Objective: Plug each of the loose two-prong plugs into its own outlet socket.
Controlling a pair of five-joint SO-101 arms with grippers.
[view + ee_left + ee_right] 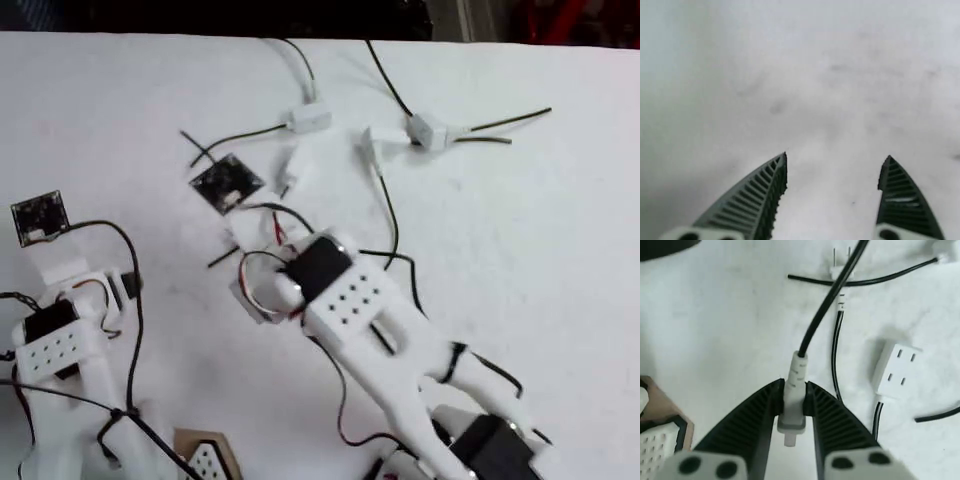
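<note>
My right gripper [792, 387] is shut on a white two-prong plug [796, 367]; the plug's black cable runs away across the table. Beyond it lies a white outlet socket [895, 370] with two pairs of slots, apart from the held plug. Farther off, a loose plug [841, 269] rests with its prongs up. From above, the right arm [345, 295] reaches to mid-table, near a white cabled block [308, 118], a second block [428, 130] and a loose plug [372, 148]. My left gripper [835, 160] is open over bare white table, on the left arm [60, 345].
Black cables [836, 340] cross the table around the socket and plugs. A brown board carrying a white perforated part [205, 458] lies at the table's front edge between the arms. The table [560, 250] is white, with free room on the right side.
</note>
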